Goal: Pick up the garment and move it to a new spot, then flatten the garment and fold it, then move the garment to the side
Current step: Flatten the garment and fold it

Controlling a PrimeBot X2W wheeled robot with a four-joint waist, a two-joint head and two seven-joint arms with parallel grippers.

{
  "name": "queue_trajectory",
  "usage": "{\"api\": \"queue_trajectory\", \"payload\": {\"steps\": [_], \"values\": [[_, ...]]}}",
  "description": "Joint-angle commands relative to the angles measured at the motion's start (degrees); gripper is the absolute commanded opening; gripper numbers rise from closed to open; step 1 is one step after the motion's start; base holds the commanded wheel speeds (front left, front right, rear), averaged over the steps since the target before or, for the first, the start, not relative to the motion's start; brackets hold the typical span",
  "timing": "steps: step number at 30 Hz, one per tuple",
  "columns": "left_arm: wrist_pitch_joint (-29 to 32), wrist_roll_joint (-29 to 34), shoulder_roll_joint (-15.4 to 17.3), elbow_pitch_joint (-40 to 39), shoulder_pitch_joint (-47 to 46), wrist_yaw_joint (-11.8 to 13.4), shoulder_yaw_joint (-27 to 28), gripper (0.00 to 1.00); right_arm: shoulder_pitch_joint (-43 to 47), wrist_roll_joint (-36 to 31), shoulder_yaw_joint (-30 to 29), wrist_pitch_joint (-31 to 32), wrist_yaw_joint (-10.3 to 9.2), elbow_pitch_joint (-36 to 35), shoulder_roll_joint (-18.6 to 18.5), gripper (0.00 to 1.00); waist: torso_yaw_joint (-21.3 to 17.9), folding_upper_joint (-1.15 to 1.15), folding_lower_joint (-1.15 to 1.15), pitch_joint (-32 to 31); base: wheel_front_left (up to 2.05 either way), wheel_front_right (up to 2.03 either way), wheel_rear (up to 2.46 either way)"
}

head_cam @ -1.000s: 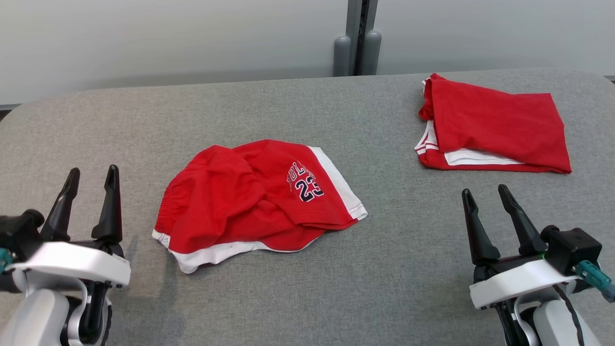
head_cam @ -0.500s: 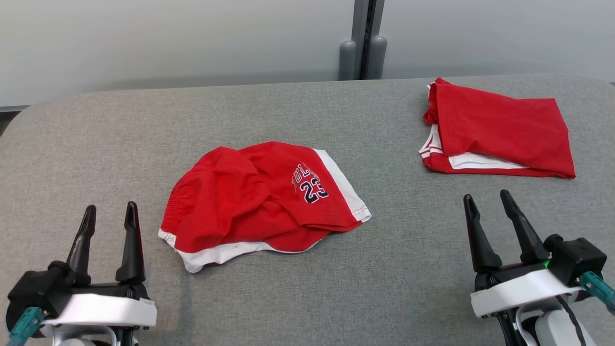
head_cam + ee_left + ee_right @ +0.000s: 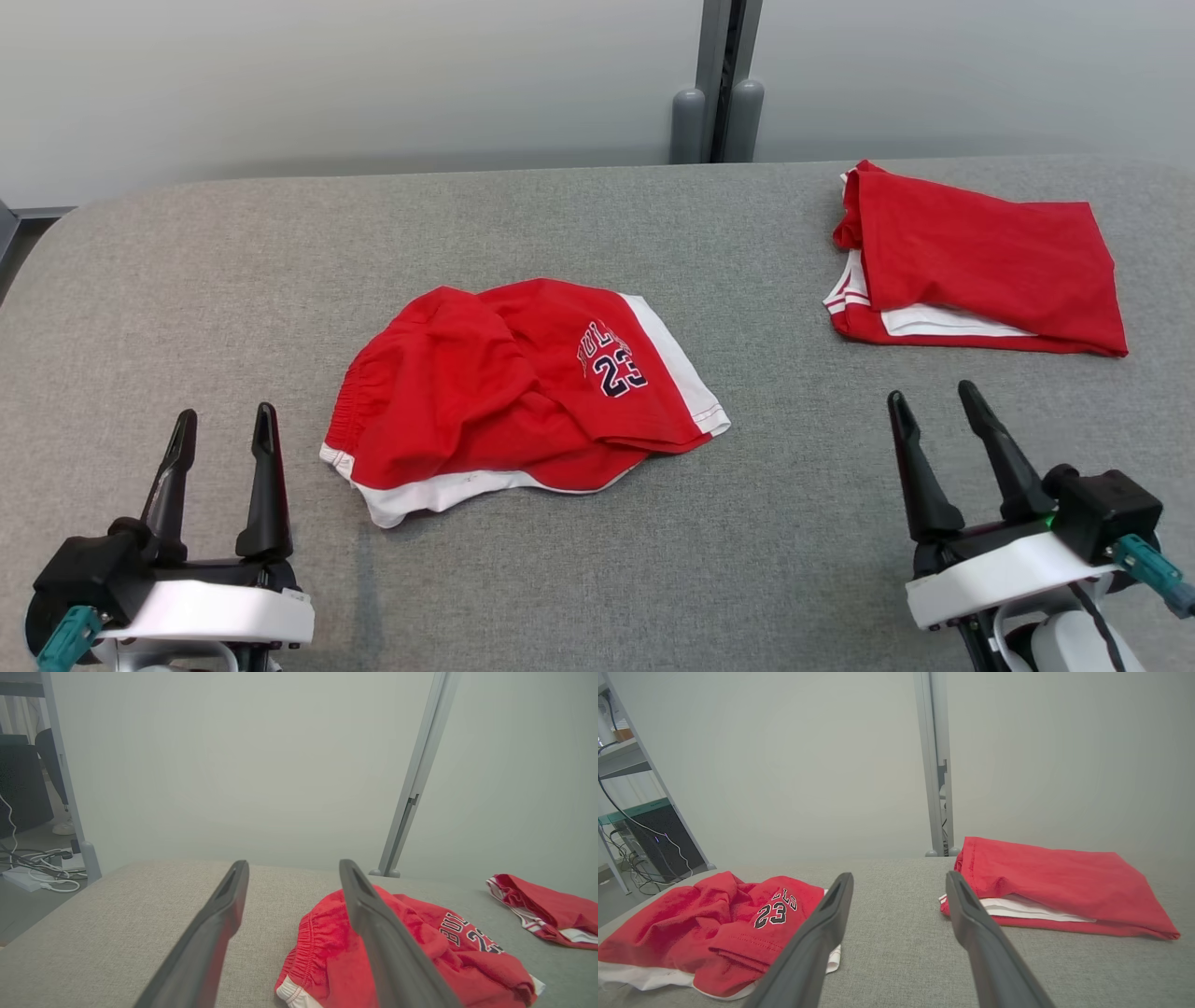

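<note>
Garment, seemingly shorts, lies crumpled on the table; left pincer and right pincer both spread apart, empty.

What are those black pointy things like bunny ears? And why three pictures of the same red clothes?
They are a robot's two hands, called grippers, each with two long dark fingers. One picture comes from a camera on the robot's head, looking down at a grey table: the left gripper is at lower left, the right gripper at lower right. The other two come from cameras on its wrists, looking along the fingers. On the table lie crumpled red shorts marked 23, in the middle, and a folded red garment at the far right. Both grippers are open and hold nothing.
</note>
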Motion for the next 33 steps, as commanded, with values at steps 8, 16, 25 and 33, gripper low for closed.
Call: {"api": "queue_trajectory", "payload": {"steps": [8,16,25,33], "values": [[-0.29,2.18,-1.66,1.31,-0.45,-1.99,1.06,1.0,-3.5,2.22,7.38,-0.04,0.02,4.65,-2.19,1.0,1.87,0.0,0.0,-0.32,0.0,0.0,0.0],[-0.29,2.59,-2.73,2.6,-0.91,-2.65,1.41,1.0,-10.07,5.71,19.92,6.03,0.02,10.78,-5.25,1.0,5.69,0.0,0.0,-0.24,0.0,0.0,0.0],[-0.29,2.24,-3.7,3.71,-2.02,-3.38,1.69,1.0,-17.89,4.54,25.24,16.26,0.02,19.56,-10.15,1.0,10.54,0.0,0.0,1.72,0.0,0.0,0.0],[-0.29,2.6,-4.08,4.31,-2.9,-3.89,2.2,1.0,-21.04,5.54,25.54,19.64,0.01,23.94,-10.9,1.0,13.27,0.0,0.0,2.92,0.0,0.0,0.0]]}}
